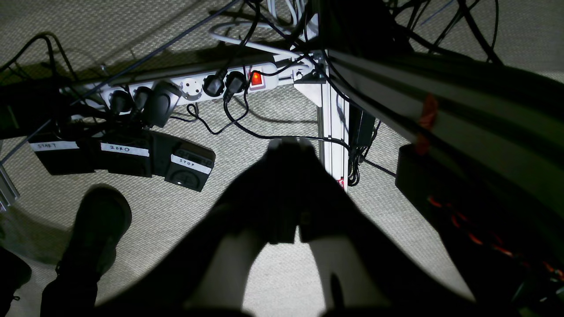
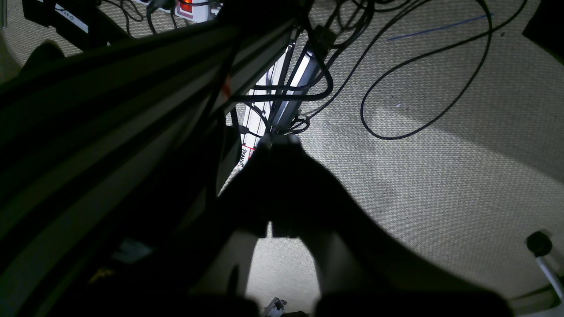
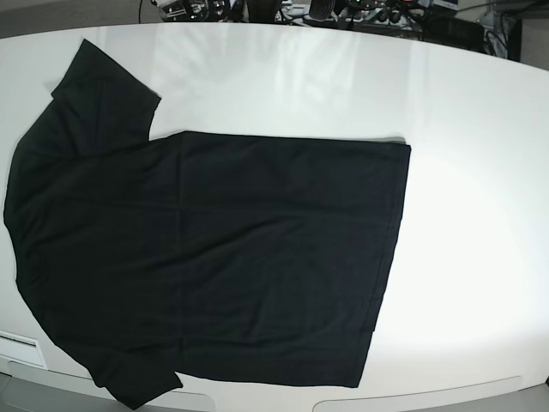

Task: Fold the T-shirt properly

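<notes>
The T-shirt [image 3: 214, 257] lies spread flat and unfolded on the white table [image 3: 463, 172], and nothing in the pictures suggests that any fold has been made yet. Reading the base view from its left: the shoulder end sits at the table's left edge, one short sleeve [image 3: 103, 77] angled toward the far side and the other sleeve [image 3: 137, 386] reaching the near edge; the body runs across the middle as one smooth dark sheet with hardly a wrinkle; the straight hem [image 3: 390, 257] ends well past the centre, and the right part of the table is bare white surface. Neither arm appears over the table in that view. The wrist cameras look down at the carpeted floor beside the rig instead: the left gripper [image 1: 288, 143] hangs above a power strip [image 1: 194, 88] and a row of labelled pedals [image 1: 123, 154], with a dark shoe [image 1: 99, 220] nearby, and its fingertips are pressed together on nothing. The right gripper [image 2: 280, 141] hangs above loose cables [image 2: 423, 88] and a metal frame post [image 2: 286, 92], likewise closed and empty. I judge the task to be at its very start: the cloth is laid out ready, while the sleeves, the lengthwise folds and the final crosswise fold all remain to be done.
</notes>
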Controlling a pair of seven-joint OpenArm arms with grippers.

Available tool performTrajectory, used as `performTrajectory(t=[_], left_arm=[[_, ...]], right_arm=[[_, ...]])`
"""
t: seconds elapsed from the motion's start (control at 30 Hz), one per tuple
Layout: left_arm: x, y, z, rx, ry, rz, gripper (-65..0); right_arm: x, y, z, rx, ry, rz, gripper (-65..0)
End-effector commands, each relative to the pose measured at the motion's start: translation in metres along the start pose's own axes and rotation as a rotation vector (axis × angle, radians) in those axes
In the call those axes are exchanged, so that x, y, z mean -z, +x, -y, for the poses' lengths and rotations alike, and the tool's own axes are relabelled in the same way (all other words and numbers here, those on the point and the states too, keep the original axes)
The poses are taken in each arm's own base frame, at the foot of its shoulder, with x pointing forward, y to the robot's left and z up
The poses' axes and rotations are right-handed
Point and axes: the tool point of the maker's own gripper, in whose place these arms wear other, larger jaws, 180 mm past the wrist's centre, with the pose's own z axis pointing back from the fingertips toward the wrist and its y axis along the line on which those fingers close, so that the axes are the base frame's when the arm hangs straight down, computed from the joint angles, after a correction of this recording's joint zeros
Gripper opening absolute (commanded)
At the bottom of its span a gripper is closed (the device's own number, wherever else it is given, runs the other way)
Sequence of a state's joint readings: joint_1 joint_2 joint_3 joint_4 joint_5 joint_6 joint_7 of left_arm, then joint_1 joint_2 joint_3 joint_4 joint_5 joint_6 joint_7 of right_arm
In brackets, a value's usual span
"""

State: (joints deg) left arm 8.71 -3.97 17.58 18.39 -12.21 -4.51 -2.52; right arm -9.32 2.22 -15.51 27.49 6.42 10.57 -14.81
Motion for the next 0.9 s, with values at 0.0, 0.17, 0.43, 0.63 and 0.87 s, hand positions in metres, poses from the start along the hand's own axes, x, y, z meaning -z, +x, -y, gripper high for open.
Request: performTrajectory(t=[0.0, 0.17, 0.43, 0.63, 0.87], left_arm=[[0.000, 0.002, 0.001, -0.004, 0.000, 0.008, -65.0], [0.000, 0.002, 0.000, -0.004, 0.000, 0.009, -65.0], [0.000, 0.002, 0.000, -0.004, 0.000, 0.009, -65.0], [0.000, 0.002, 0.000, -0.004, 0.000, 0.008, -65.0], [0.000, -0.002, 0.001, -0.004, -0.001, -0.018, -65.0]], right_arm=[[-0.001, 0.006, 0.001, -0.001, 0.003, 0.018, -65.0], [-0.001, 0.010, 0.002, -0.026, -0.005, 0.035, -65.0], [-0.001, 0.009, 0.000, -0.047, 0.006, 0.034, -65.0], [-0.002, 0.004, -0.008, -0.065, 0.055, 0.005, -65.0], [-0.005, 0.009, -0.008, -0.080, 0.053, -0.025, -65.0]])
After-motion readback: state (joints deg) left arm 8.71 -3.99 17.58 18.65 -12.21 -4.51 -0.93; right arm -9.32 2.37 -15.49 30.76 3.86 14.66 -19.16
